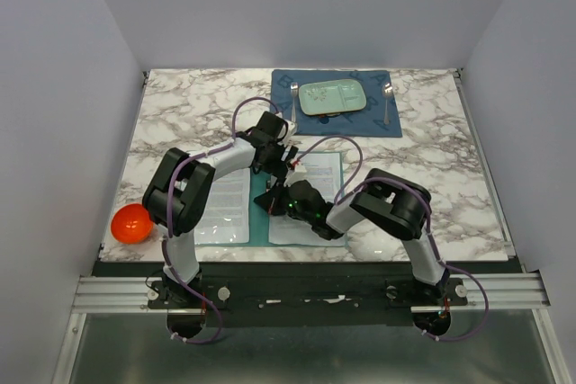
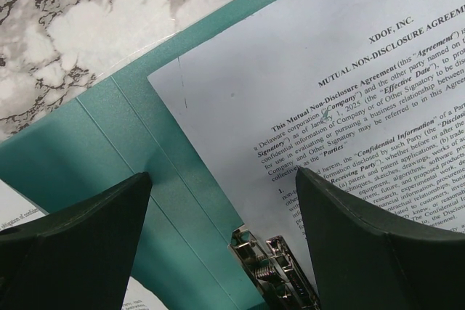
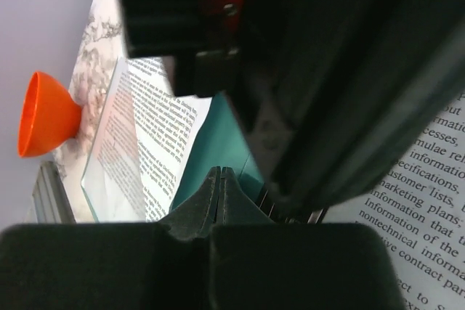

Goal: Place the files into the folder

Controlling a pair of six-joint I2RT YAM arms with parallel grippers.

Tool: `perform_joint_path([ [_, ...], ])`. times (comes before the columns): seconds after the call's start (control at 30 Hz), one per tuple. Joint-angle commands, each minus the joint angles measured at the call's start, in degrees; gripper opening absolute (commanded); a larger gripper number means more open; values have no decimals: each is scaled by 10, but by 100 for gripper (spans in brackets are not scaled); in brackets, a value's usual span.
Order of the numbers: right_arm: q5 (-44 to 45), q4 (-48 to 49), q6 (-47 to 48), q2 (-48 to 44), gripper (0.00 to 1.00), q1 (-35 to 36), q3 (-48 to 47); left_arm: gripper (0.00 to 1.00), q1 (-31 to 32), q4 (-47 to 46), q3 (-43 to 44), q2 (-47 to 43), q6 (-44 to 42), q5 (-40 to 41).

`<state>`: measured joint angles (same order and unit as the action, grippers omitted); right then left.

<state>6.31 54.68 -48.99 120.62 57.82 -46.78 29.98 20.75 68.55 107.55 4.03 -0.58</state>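
Observation:
The teal folder [image 1: 260,227] lies open near the table's front edge. One printed white sheet [image 1: 225,209] lies on its left leaf and another [image 1: 322,173] on its right leaf. My left gripper [image 1: 286,161] is open and empty, low over the top of the centre crease. In the left wrist view [image 2: 224,179] it straddles the folder [image 2: 109,150], the right sheet's corner [image 2: 327,56] and a metal clip [image 2: 280,270]. My right gripper [image 1: 268,202] is shut, with nothing visible between its jaws. Its tips [image 3: 220,173] sit over the folder's middle [image 3: 218,136], under the left arm.
A dark blue placemat [image 1: 360,123] at the back holds a pale green plate [image 1: 333,96], a fork [image 1: 294,101] and a spoon [image 1: 387,101]. An orange bowl [image 1: 132,224] sits at the front left corner and also shows in the right wrist view [image 3: 43,114].

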Motion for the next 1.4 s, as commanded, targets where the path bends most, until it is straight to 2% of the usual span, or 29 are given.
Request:
perform_joint_path([
  [0.0,-1,-175,-7,83,1,-24,39,89,-9,86,-40,27,-16,-8],
  [0.5,-4,-171,-66,110,1,-28,60,88,-9,88,-40,27,-17,-9],
  [0.83,-32,-117,-42,74,1,-28,57,89,-9,91,-31,35,-19,-7],
  [1.17,-19,-195,28,-44,37,-28,-5,89,-11,102,-2,32,-17,-7],
  [1.27,-10,-230,50,-70,43,-28,-32,89,-13,114,17,25,-14,-15],
  [1.37,-2,-262,66,-89,44,-28,-52,90,-17,130,41,15,-11,-28],
])
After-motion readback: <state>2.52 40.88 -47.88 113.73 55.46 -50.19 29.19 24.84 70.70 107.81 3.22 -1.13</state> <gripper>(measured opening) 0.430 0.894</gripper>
